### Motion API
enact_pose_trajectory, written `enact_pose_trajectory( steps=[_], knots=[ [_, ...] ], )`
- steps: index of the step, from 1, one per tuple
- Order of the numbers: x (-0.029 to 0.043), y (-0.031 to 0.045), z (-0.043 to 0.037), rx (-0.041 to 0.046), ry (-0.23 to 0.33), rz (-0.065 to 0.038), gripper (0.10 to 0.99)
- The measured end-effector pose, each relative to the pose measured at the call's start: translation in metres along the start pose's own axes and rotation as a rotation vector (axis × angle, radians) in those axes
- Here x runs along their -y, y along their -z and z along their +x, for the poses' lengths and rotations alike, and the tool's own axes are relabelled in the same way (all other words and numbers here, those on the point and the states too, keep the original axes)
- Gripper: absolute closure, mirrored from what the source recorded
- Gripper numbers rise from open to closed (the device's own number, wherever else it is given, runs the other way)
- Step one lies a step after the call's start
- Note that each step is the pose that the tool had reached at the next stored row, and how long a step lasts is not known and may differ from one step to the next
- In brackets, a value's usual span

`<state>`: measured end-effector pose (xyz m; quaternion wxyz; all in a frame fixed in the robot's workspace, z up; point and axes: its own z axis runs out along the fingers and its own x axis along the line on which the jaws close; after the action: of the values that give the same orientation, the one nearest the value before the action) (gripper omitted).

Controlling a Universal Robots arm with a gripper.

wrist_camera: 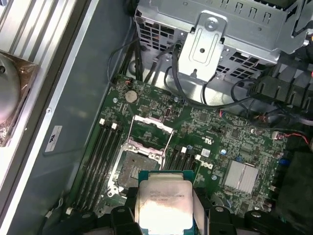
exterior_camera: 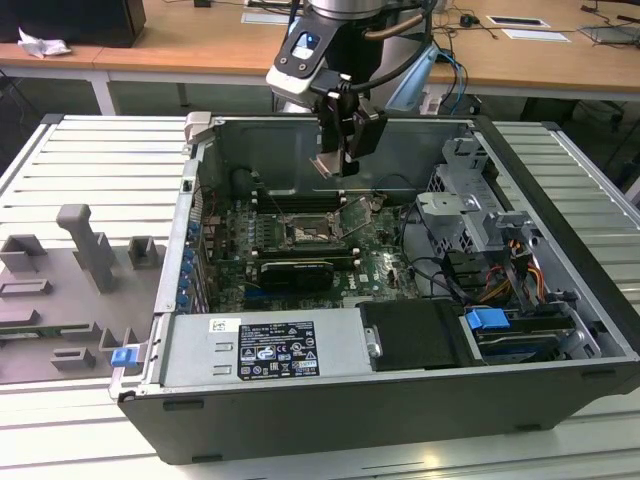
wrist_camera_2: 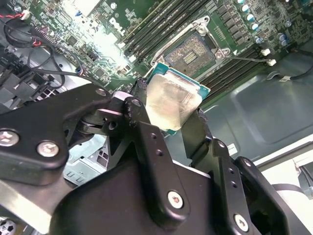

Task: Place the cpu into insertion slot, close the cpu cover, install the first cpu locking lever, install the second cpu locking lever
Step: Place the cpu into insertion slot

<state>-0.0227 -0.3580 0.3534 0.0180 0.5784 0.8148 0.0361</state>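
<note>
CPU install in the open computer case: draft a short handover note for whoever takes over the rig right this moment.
Gripper: shut on the cpu, gripping it by opposite edges and holding it in the air above the motherboard, inside the case.
Insertion slot: empty, contacts exposed.
Cpu cover: swung open, clear of the slot.
Done: the cpu is in the gripper, over the board and close to the slot.
Left: cpu into the slot, cover closed, both lever steps.
</note>
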Motion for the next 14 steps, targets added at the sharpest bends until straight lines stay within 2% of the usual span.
enact_pose_trajectory(
  steps=[14],
  knots=[
    [0.0002, -0.0025, 0.0, 0.0059, -0.074, -0.001, 0.557]
  ],
)
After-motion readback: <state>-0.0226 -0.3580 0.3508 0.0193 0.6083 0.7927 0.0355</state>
